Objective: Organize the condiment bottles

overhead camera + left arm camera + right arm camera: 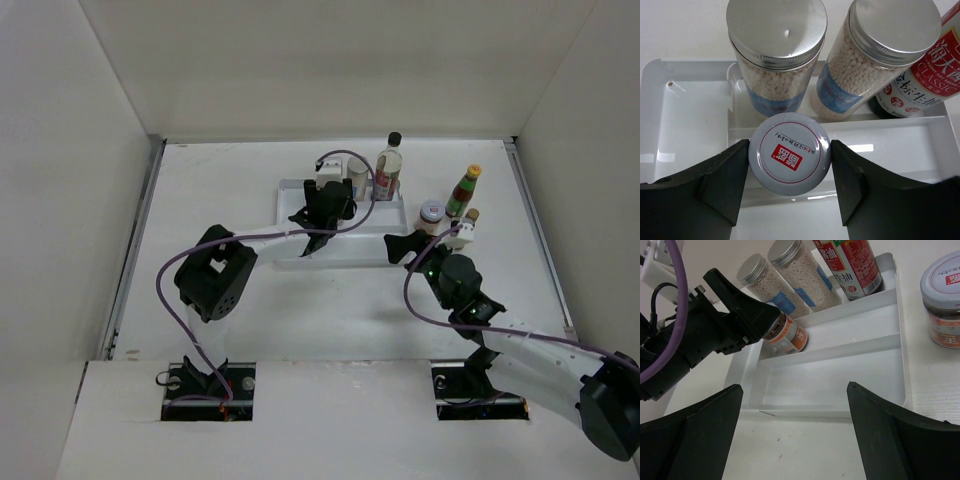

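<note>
My left gripper (790, 165) is shut on the lid of a short jar (789, 152) with a pale lid and red logo, held in the white divided tray (685, 120). In the right wrist view this jar (788, 333) leans in the tray's middle compartment. Two grey-lidded shakers (776, 55) (875, 55) and the black-capped red-label bottle (388, 168) stand in the back compartment. A second short jar (431, 215), the yellow-capped red-green bottle (463, 190) and a small yellow bottle (467, 228) stand on the table right of the tray. My right gripper (794, 387) is open and empty before the tray's near edge.
The tray (350, 250) lies at the table's middle back, its front compartment (840, 375) bare. White walls close the table on the left, back and right. My left arm's purple cable (175, 265) loops over the left half of the table.
</note>
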You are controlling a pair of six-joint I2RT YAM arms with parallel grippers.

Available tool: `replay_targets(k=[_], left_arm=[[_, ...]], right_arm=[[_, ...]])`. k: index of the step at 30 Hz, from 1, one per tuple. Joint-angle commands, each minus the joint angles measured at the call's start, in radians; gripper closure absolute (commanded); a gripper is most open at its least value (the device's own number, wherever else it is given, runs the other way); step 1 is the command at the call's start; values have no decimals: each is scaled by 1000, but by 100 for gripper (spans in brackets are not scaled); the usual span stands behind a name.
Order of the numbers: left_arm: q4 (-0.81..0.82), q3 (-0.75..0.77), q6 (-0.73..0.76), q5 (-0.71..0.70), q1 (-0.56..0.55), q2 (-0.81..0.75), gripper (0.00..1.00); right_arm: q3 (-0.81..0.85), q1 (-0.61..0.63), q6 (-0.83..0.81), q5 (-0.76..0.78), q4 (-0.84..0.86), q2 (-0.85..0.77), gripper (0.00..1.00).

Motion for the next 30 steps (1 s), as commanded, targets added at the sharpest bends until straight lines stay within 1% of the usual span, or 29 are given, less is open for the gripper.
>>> replay_targets(k=[1,3,6,7,8,11,13,15,18,22,26,30], left_arm=[[143,15,0,-4,6,-32,54],[143,-2,0,-11,3,-40,44],[142,-35,-5,-16,-2,-67,22],[139,-48,-8,-20,-2,-86,16],[137,-63,-8,-28,-3,-109,11],[157,-126,-8,-37,-6,-199,3],[195,-190,-9,-39,-9,-273,0],[252,-274,-15,-43,-12,-351,0],[336,-417,-34,-62,-17,-458,0],[378,-598,-87,-96,-17,-574,0],[393,-772,-159,-102,29,-672,0],[450,-874,-199,-94,84,-698,0]], right_arm=[[6,-3,2,19,51,0,8],[6,-9,2,21,47,5,8],[6,-9,0,21,47,6,8],[6,-9,0,25,50,12,7],[11,-9,0,30,47,22,6],[26,-13,-7,41,30,39,5],[54,-9,-10,62,-8,42,5],[83,-9,-13,102,-48,48,4],[170,-8,-12,177,-128,88,5],[299,-14,-67,240,-221,169,8],[417,-75,-118,352,-367,232,7],[531,-152,-177,380,-476,333,6]])
